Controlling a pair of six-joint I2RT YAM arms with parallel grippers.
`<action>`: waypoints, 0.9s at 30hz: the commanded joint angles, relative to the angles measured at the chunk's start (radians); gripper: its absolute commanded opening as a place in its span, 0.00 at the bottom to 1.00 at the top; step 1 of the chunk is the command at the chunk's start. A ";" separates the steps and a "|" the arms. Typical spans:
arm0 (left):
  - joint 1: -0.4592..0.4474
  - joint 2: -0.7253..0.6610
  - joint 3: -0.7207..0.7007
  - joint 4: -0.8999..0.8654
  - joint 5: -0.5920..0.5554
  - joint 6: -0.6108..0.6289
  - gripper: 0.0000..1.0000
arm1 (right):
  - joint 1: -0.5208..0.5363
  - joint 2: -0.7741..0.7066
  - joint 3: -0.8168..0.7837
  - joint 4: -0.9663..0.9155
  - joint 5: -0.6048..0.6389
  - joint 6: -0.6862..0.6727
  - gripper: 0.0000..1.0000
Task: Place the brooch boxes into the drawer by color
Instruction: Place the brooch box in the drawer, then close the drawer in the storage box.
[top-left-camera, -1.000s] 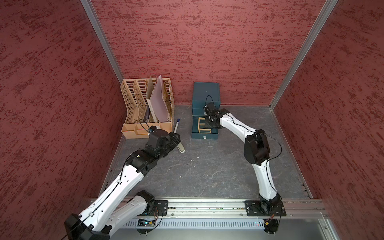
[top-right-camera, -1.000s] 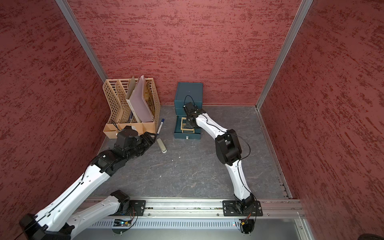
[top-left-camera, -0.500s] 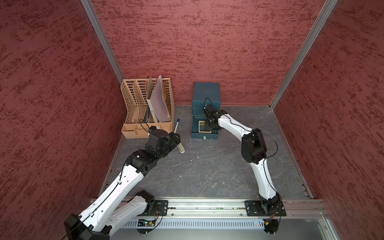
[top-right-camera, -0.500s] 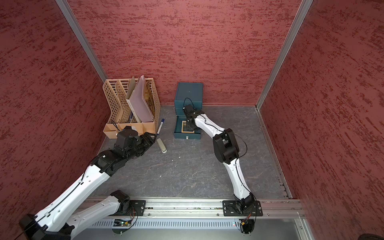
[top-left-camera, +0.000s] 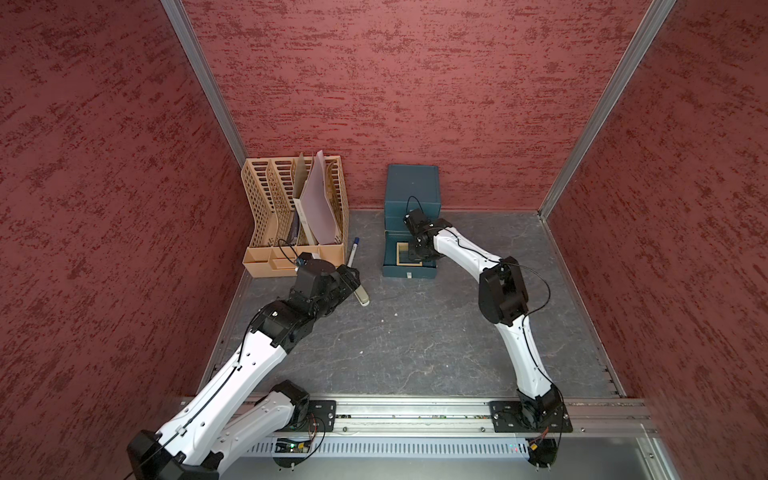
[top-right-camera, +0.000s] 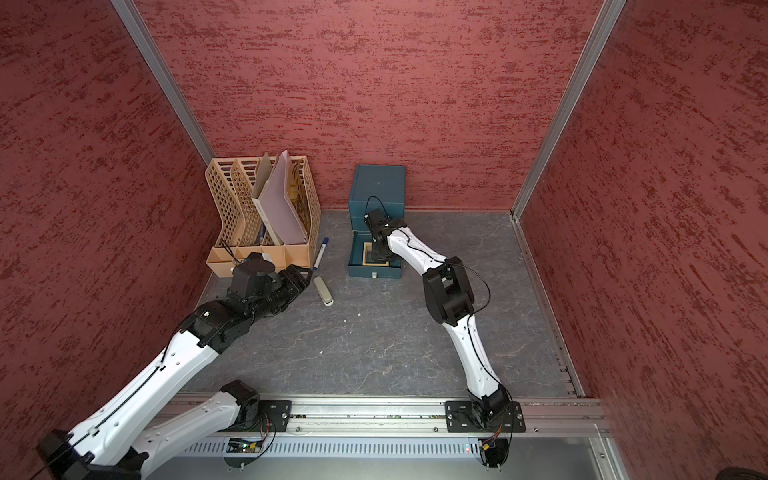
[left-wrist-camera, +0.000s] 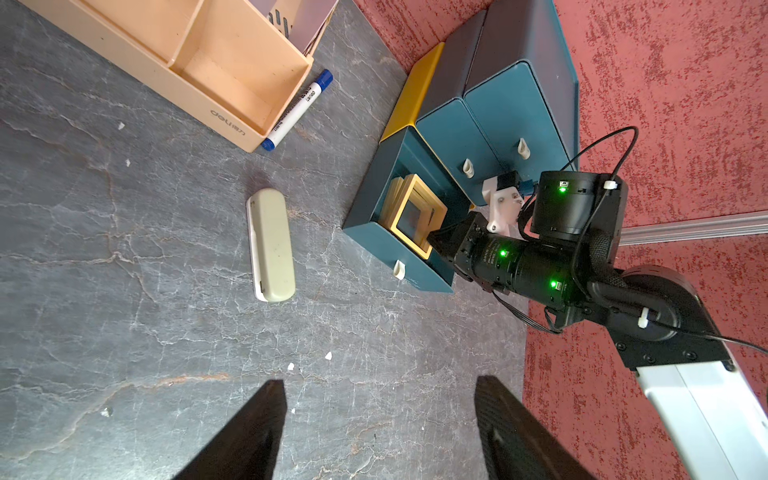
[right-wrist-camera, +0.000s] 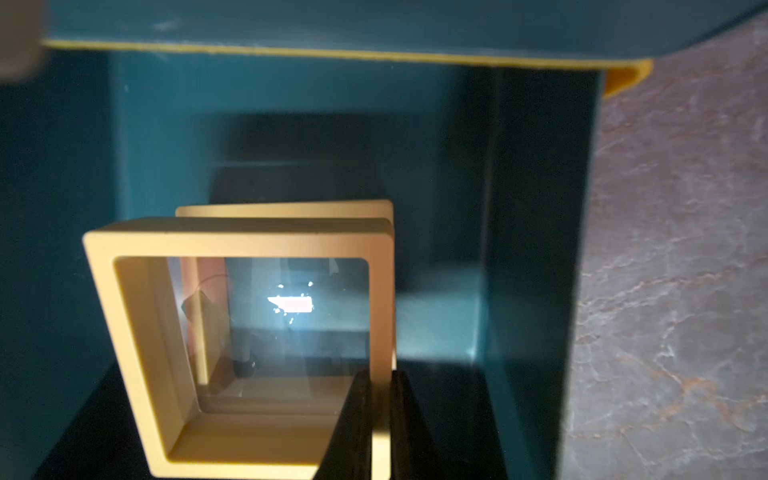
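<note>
One tan brooch box (right-wrist-camera: 241, 243) is pinched by its rim in the closed right gripper (right-wrist-camera: 379, 380), at its 9 o'clock inside the open bottom drawer (top-left-camera: 409, 271).

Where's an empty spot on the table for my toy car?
Biggest bare patch: the middle of the table, between left arm and right arm, in front of the drawer. Another lies between drawer and right wall. Crowded: in front of the rack, with pen, block and left fingers, and inside the open drawer, where the right fingers pinch a tan box.
</note>
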 joint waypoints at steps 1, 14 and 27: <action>0.002 -0.010 0.013 -0.012 -0.004 0.020 0.76 | -0.009 0.008 0.025 -0.018 0.023 0.005 0.00; 0.002 -0.002 0.022 -0.011 -0.001 0.024 0.76 | -0.011 -0.057 0.011 0.014 -0.006 0.007 0.45; 0.083 0.195 0.093 0.164 0.123 0.092 0.81 | -0.008 -0.433 -0.326 0.272 -0.160 0.099 0.50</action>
